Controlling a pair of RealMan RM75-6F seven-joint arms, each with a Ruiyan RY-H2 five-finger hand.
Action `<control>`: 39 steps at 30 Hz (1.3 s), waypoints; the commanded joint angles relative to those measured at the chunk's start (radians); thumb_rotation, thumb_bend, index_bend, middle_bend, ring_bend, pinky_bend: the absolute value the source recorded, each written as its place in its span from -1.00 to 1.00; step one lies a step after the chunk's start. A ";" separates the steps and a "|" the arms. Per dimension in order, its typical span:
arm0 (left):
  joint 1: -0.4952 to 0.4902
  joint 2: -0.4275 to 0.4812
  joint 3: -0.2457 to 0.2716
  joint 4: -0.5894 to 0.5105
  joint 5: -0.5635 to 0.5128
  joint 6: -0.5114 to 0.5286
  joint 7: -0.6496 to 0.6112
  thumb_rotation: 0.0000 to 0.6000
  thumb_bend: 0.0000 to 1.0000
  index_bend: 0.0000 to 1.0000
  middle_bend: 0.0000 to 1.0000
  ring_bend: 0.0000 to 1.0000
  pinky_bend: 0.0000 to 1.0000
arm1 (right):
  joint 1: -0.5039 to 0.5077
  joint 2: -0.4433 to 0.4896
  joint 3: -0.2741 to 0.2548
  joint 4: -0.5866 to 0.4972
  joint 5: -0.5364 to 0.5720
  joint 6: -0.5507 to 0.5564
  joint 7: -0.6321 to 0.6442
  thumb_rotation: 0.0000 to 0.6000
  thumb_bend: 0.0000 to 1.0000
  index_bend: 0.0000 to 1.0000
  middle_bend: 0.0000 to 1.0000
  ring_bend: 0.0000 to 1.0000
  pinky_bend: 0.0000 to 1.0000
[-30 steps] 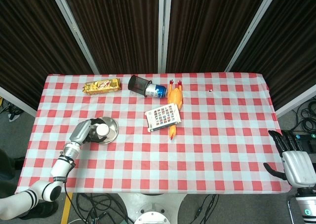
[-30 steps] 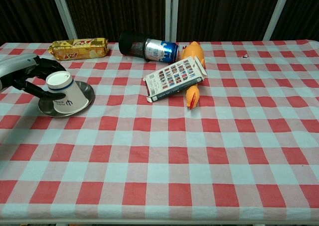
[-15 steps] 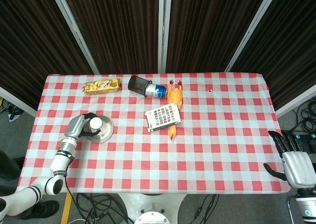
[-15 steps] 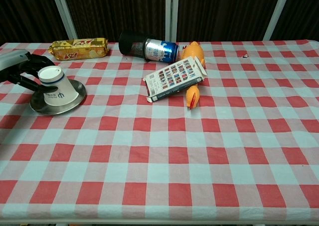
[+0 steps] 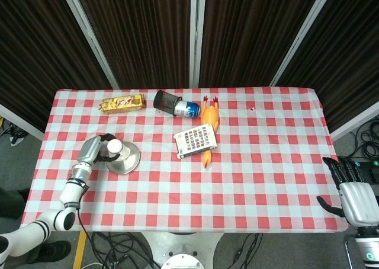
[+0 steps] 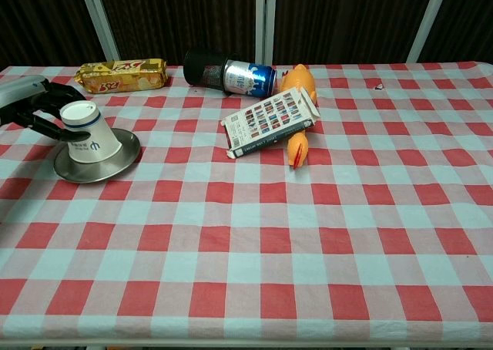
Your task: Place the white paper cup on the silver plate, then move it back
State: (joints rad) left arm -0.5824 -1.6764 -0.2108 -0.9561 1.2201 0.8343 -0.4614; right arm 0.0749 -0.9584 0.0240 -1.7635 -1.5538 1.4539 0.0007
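Observation:
The white paper cup (image 5: 115, 147) (image 6: 95, 136) lies upside down and tilted on the silver plate (image 5: 131, 162) (image 6: 115, 169) at the table's left side, its base pointing up and left. My left hand (image 5: 93, 150) (image 6: 35, 107) grips the cup near its base, dark fingers wrapped around it. The cup's rim rests on the plate. Off the table's near right corner, my right hand (image 5: 350, 191) hangs with fingers apart and holds nothing; only the head view shows it.
A yellow biscuit pack (image 5: 121, 103) lies behind the plate. At the back middle are a black cup on its side with a blue can (image 5: 186, 109), a rubber chicken (image 5: 210, 124) and a white box (image 5: 195, 141). The red-checked cloth (image 5: 266, 162) covers the table.
My left hand pulled the cup leftward and tilted it; the plate slid left with it, then shifted a little back to the right. The right hand stayed still.

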 commanded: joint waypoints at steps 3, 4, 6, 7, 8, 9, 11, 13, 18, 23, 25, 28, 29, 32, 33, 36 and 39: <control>0.016 0.018 0.026 -0.063 0.054 0.030 -0.033 0.98 -0.47 -0.12 -0.16 -0.44 -0.52 | -0.001 -0.001 -0.004 -0.001 -0.002 -0.004 -0.001 1.00 -0.74 -0.91 -0.78 -1.00 -1.00; 0.022 0.029 0.037 -0.090 0.070 0.038 -0.044 0.98 -0.47 -0.12 -0.16 -0.44 -0.52 | 0.000 -0.001 -0.004 -0.002 -0.002 -0.005 -0.002 1.00 -0.74 -0.91 -0.78 -1.00 -1.00; 0.028 0.050 0.054 -0.130 0.097 0.045 -0.063 0.98 -0.47 -0.12 -0.16 -0.44 -0.53 | 0.002 0.000 -0.003 -0.004 -0.002 -0.006 -0.004 1.00 -0.74 -0.91 -0.78 -1.00 -1.00; 0.031 0.064 0.064 -0.151 0.112 0.046 -0.075 0.97 -0.47 -0.12 -0.16 -0.44 -0.53 | 0.002 0.000 -0.002 -0.005 -0.001 -0.006 -0.005 1.00 -0.75 -0.91 -0.78 -1.00 -1.00; 0.031 0.073 0.069 -0.164 0.122 0.048 -0.082 0.98 -0.47 -0.12 -0.16 -0.44 -0.54 | 0.002 0.001 -0.002 -0.006 -0.001 -0.006 -0.006 1.00 -0.75 -0.91 -0.78 -1.00 -1.00; 0.032 0.081 0.072 -0.173 0.128 0.052 -0.088 0.99 -0.47 -0.12 -0.16 -0.44 -0.55 | 0.003 0.001 -0.001 -0.007 0.000 -0.006 -0.007 1.00 -0.75 -0.91 -0.78 -1.00 -1.00; 0.034 0.092 0.071 -0.186 0.133 0.061 -0.099 0.98 -0.48 -0.12 -0.16 -0.44 -0.55 | 0.004 0.002 0.000 -0.010 0.001 -0.007 -0.010 1.00 -0.75 -0.91 -0.78 -1.00 -1.00; 0.033 0.101 0.065 -0.193 0.131 0.064 -0.111 0.98 -0.47 -0.12 -0.16 -0.44 -0.55 | 0.004 0.003 0.001 -0.012 0.002 -0.006 -0.012 1.00 -0.75 -0.91 -0.78 -1.00 -1.00; 0.027 0.117 0.035 -0.182 0.107 0.066 -0.143 0.98 -0.47 -0.12 -0.16 -0.44 -0.55 | 0.004 0.003 0.004 -0.013 0.006 -0.005 -0.012 1.00 -0.75 -0.91 -0.78 -1.00 -1.00; 0.004 0.058 -0.038 -0.032 -0.007 0.047 -0.095 0.99 -0.47 -0.12 -0.16 -0.44 -0.55 | 0.002 0.003 0.002 -0.009 0.005 -0.003 -0.007 1.00 -0.75 -0.91 -0.78 -1.00 -1.00; -0.009 0.030 -0.057 0.029 -0.053 0.012 -0.069 0.99 -0.47 -0.12 -0.16 -0.44 -0.55 | -0.001 0.002 0.001 -0.006 0.004 0.001 -0.003 1.00 -0.75 -0.91 -0.78 -1.00 -1.00; -0.021 -0.006 -0.068 0.099 -0.094 -0.020 -0.034 1.00 -0.48 -0.16 -0.19 -0.48 -0.55 | -0.005 0.001 0.000 -0.002 0.005 0.005 0.003 1.00 -0.74 -0.91 -0.78 -1.00 -1.00; -0.022 -0.013 -0.068 0.112 -0.101 -0.030 -0.024 1.00 -0.49 -0.21 -0.23 -0.53 -0.57 | -0.006 0.001 -0.001 -0.001 0.006 0.006 0.004 1.00 -0.74 -0.91 -0.78 -1.00 -1.00; -0.018 -0.023 -0.064 0.124 -0.104 -0.031 -0.005 1.00 -0.52 -0.43 -0.44 -0.69 -0.65 | -0.008 0.001 -0.002 0.002 0.004 0.009 0.008 1.00 -0.75 -0.91 -0.78 -1.00 -1.00; -0.014 -0.025 -0.063 0.125 -0.100 -0.017 0.003 1.00 -0.52 -0.47 -0.50 -0.73 -0.69 | -0.009 0.001 -0.002 0.003 0.003 0.009 0.009 1.00 -0.75 -0.91 -0.78 -1.00 -1.00; 0.002 -0.022 -0.059 0.125 -0.083 0.050 0.044 1.00 -0.54 -0.59 -0.65 -0.82 -0.81 | -0.008 0.002 -0.001 0.005 0.000 0.012 0.012 1.00 -0.74 -0.91 -0.78 -1.00 -1.00; 0.031 0.016 -0.049 0.087 -0.063 0.115 0.092 1.00 -0.54 -0.61 -0.67 -0.83 -0.83 | -0.011 0.004 0.000 0.009 -0.001 0.017 0.019 1.00 -0.74 -0.91 -0.78 -1.00 -1.00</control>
State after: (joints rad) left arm -0.5744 -1.6855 -0.2672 -0.8437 1.1394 0.9023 -0.4073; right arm 0.0648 -0.9544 0.0233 -1.7555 -1.5547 1.4697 0.0177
